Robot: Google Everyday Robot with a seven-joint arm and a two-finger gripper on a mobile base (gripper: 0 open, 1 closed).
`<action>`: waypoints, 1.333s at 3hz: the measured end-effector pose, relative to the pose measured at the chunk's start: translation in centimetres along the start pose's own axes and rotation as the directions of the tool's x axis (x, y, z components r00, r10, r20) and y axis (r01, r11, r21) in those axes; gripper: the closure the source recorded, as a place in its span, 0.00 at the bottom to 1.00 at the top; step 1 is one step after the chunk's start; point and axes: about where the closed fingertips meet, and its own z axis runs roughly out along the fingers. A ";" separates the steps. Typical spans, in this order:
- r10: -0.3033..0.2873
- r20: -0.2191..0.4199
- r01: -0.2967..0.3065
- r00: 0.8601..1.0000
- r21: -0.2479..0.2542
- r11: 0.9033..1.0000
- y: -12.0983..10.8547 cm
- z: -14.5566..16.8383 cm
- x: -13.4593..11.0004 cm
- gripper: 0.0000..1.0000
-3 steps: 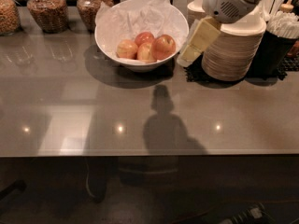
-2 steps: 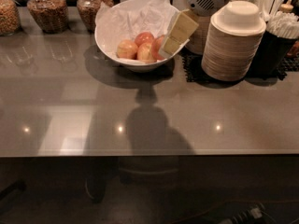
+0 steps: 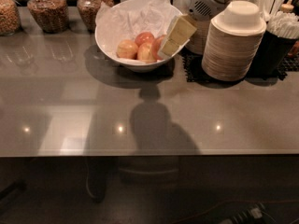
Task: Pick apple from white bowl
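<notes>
The white bowl (image 3: 112, 36), lined with crumpled white paper, stands at the back of the grey counter. It holds several apples. The large red-orange apple (image 3: 155, 45) lies at the right side of the bowl, partly hidden behind my gripper. Two paler yellow-pink apples (image 3: 127, 49) lie in front and to the left, and a smaller red apple (image 3: 145, 37) lies behind them. My gripper (image 3: 168, 48), beige with a white arm above it, reaches down from the upper right over the bowl's right rim, above the red-orange apple.
A tall stack of beige disposable bowls (image 3: 233, 45) stands right of the white bowl on a black mat (image 3: 194, 69). A black holder with straws and cutlery (image 3: 280, 36) is at the far right. Three glass jars (image 3: 44, 8) line the back left.
My gripper has moved left, from beside the stack of beige bowls to inside the right rim of the white bowl, over the red-orange apple.
</notes>
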 end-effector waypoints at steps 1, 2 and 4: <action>0.030 0.008 -0.030 1.000 0.018 0.999 -1.1 2.7 0.5 0.00; 0.053 0.009 -0.053 0.999 0.025 0.998 -1.8 5.1 0.9 0.00; 0.096 0.002 -0.096 0.995 0.021 0.995 -3.1 9.3 1.5 0.21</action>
